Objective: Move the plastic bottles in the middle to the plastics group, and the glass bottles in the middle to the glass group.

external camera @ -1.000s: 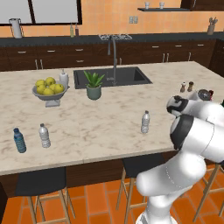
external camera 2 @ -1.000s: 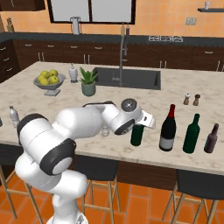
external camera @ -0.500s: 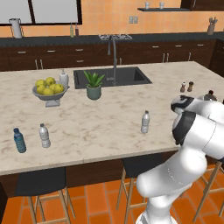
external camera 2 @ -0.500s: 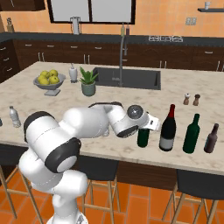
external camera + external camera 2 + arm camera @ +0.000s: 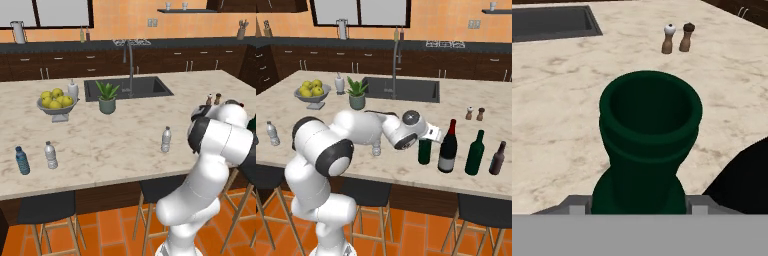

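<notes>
Gripper (image 5: 429,134) clamped on green glass bottle (image 5: 425,151) neck, beside wine bottle (image 5: 447,147).

The gripper (image 5: 428,136) covers the upper part of the dark green bottle (image 5: 424,151), and its finger tips are visible on either side of the bottle neck in the hand view. The black wine bottle (image 5: 743,181), just beside the gripper, is cut off by the frame edge. Whether the fingers touch the neck cannot be determined.

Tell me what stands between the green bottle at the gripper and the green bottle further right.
The tall black wine bottle with its red foil neck stands between the gripped green bottle and the other green bottle, as the right base view shows.
</notes>
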Robot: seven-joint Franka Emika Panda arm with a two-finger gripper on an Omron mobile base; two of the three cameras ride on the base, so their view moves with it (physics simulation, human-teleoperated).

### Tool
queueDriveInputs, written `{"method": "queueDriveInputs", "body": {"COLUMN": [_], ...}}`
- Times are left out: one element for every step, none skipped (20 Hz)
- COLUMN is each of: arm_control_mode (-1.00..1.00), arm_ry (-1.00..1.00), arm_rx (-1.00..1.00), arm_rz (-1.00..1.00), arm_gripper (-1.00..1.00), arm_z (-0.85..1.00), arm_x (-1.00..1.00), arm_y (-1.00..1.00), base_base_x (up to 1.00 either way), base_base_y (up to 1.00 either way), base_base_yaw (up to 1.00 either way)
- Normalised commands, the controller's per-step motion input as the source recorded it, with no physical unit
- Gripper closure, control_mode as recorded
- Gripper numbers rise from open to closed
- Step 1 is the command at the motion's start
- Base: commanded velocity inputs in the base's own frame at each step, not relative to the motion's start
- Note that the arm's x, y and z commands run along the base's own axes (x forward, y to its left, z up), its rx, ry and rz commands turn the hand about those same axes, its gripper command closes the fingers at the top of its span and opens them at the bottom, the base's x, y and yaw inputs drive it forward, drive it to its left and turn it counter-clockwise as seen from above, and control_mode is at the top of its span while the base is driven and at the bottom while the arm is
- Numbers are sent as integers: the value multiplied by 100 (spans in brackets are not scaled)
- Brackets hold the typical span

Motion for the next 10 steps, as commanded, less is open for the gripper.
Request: {"method": "queueDriveInputs", "body": {"arm_control_mode": [-100, -100, -100, -100, -100, -100, -100, -100, -100, -100], "arm_ry": [5, 5, 4, 6, 5, 4, 4, 2, 0, 0], "arm_rx": [0, 0, 0, 0, 0, 0, 0, 0, 0, 0], "arm_rz": [-4, -3, -1, 0, 0, 0, 0, 0, 0, 0], "arm_gripper": [100, 100, 100, 100, 100, 100, 100, 100, 100, 100], "arm_z": [0, 0, 0, -10, -18, -24, -24, -36, -44, -49], "arm_x": [11, 0, 0, 0, 0, 0, 0, 0, 0, 0], "arm_y": [-42, -42, -38, -27, -5, 0, 0, 0, 0, 0], "base_base_x": [0, 0, 0, 0, 0, 0, 0, 0, 0, 0], "base_base_y": [0, 0, 0, 0, 0, 0, 0, 0, 0, 0], "base_base_yaw": [0, 0, 0, 0, 0, 0, 0, 0, 0, 0]}}
